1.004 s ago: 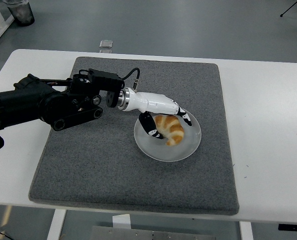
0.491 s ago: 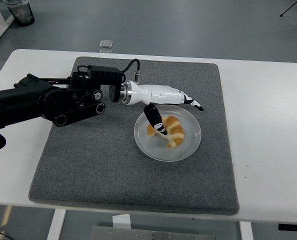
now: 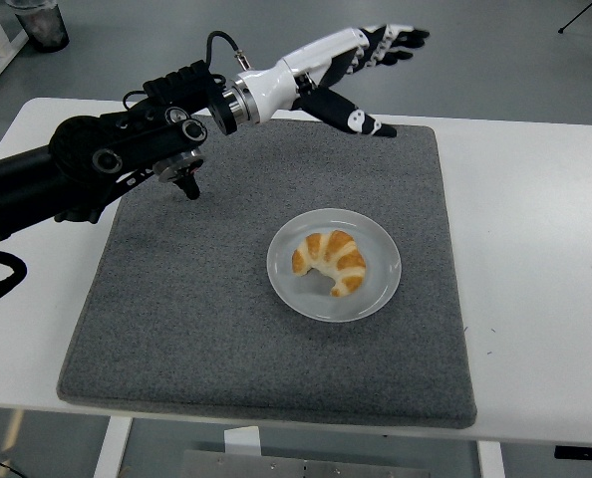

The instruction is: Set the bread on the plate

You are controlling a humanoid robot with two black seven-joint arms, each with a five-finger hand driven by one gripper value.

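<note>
A golden croissant [image 3: 331, 261] lies on the white round plate [image 3: 378, 289], which sits in the middle of the grey mat [image 3: 186, 319]. My left hand [image 3: 366, 70] is raised well above and behind the plate, near the mat's far edge. Its white and black fingers [image 3: 396, 32] are spread and hold nothing. The black left arm [image 3: 97, 169] comes in from the left edge. The right arm does not show.
The grey mat covers most of the white table [image 3: 535, 239]. A small grey object [image 3: 212, 89] lies on the floor beyond the table's far edge. A dark container [image 3: 39, 22] stands at the top left.
My left hand has let go of the croissant, lifted off the plate and swung up and back towards the mat's far edge. The croissant stays on the plate.
</note>
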